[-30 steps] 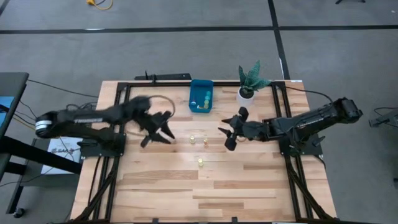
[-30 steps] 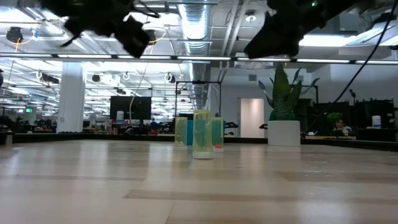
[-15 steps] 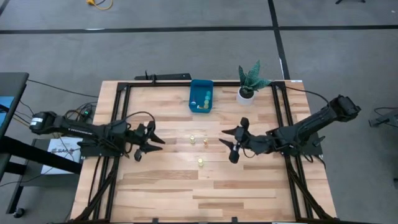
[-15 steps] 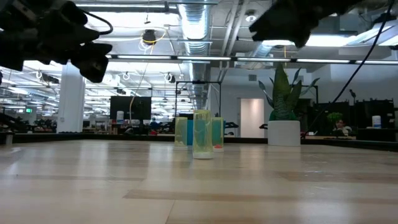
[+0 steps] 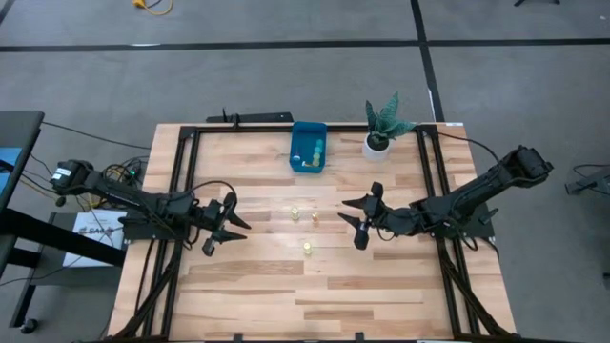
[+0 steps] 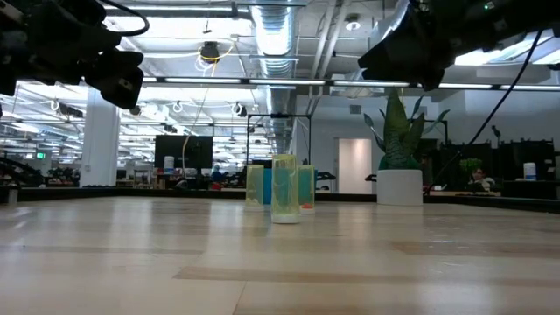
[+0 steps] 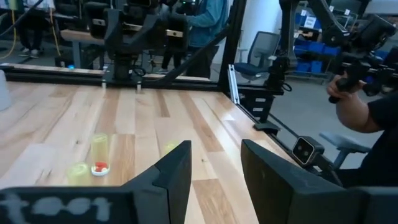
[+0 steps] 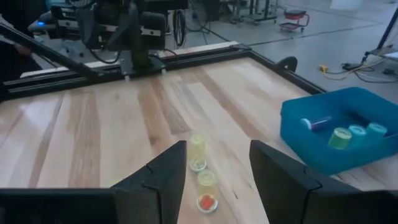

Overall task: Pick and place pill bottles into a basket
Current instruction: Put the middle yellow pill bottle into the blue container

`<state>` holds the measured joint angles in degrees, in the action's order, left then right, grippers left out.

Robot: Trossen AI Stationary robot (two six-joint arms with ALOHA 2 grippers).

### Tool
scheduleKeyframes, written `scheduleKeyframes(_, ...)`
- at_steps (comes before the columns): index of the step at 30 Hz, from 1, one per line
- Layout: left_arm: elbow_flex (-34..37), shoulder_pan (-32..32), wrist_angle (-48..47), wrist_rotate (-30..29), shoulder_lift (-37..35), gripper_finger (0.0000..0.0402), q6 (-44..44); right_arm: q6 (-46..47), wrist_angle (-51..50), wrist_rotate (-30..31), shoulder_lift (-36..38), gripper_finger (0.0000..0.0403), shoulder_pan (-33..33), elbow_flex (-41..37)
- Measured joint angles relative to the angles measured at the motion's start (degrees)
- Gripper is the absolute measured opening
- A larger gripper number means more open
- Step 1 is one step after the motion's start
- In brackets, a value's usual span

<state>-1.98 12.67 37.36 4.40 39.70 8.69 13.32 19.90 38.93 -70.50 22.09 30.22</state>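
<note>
From above, my left end effector hung low over the left part of the pale wooden-plank desk, fingers spread and holding nothing. My right end effector hung over the right-centre, equally released and bare. Three tiny translucent pale-yellow pill bottles stood between them: one and another close together, a third nearer the front edge.

The small rectangular bright-blue plastic basket sat at the back of the desk, just beside a green spiky plant in a white pot. My right wrist camera looked into that basket: a pink bottle lay on its side there beside green and blue-tinted ones standing upright. It also showed two of the loose bottles in line ahead of my open fingers, one with a red cap end.

The desk-level camera stacked the loose bottles together in front of the basket, so their spacing was lost there. My left wrist camera alone caught a person's hand beyond the desk.

I could read no writing on anything.
</note>
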Motion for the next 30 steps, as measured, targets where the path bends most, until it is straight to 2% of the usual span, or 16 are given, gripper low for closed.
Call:
scheduleKeyframes(10,0.0,0.5,-0.5,0.7,0.0,0.0128,2.5,2.3,-0.1,0.0,-0.3,0.0169,0.0,0.0)
scheduleKeyframes(24,0.0,5.4,-0.6,-4.7,0.0,0.0128,2.0,3.4,6.5,0.0,-10.5,0.0169,-1.0,-0.1)
scheduleKeyframes(30,0.0,5.4,-0.6,-4.7,0.0,0.0128,2.0,3.8,7.7,-0.6,-11.4,0.0169,-1.7,0.0)
